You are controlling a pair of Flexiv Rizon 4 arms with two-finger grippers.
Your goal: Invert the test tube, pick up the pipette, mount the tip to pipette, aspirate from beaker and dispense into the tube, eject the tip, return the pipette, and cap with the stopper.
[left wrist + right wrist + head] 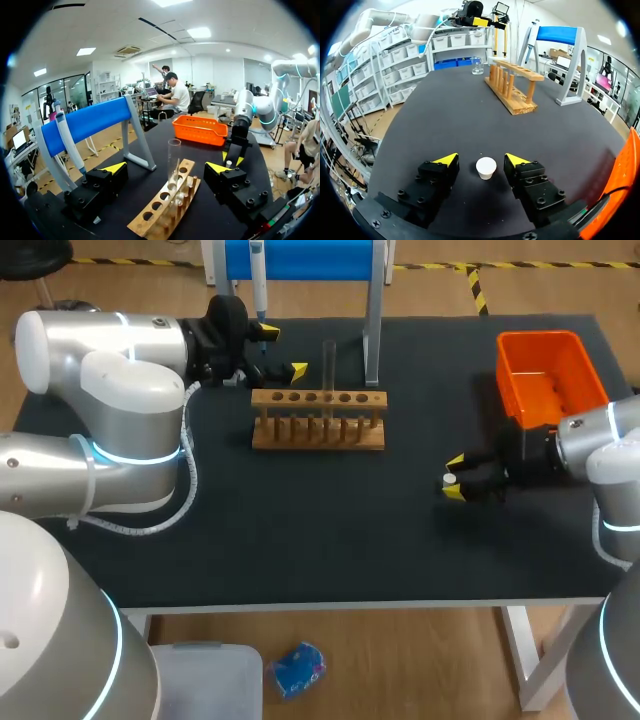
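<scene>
Head view, count on the desk [330, 540]: 1 wooden rack [318, 432], 1 test tube [328, 362], 1 pipette [258, 280], 1 blue stand [373, 330], 1 orange basket [520, 345], 1 white stopper [449, 479], 2 arms. The right wrist view adds 1 small glass beaker [477, 69] on the desk past the rack's far end (in the head view the left arm [130, 410] covers that spot).

Tube: upright in the rack, about mid-row, mouth up as far as the left wrist view shows.

Pipette: hanging on the blue stand at the far edge, behind the rack's left end.

Left jaws: apart, gripping nothing, just beside the rack's left end, between it and the stand. In the left wrist view the tube stands ahead of them, in line with the gap, untouched.

Right jaws: apart, low over the desk right of middle. The stopper stands on the desk between the two yellow tips and touches neither. The right arm [600, 440] comes in over the right edge, on the near side of the basket.

Edges and room: rack and stand sit toward the far edge. The basket is in the far right corner, near both edges. A broad strip of black desk runs from the rack to the near edge. The stopper and right jaws are well apart from the rack. The left arm's elbow hangs over the left edge.
</scene>
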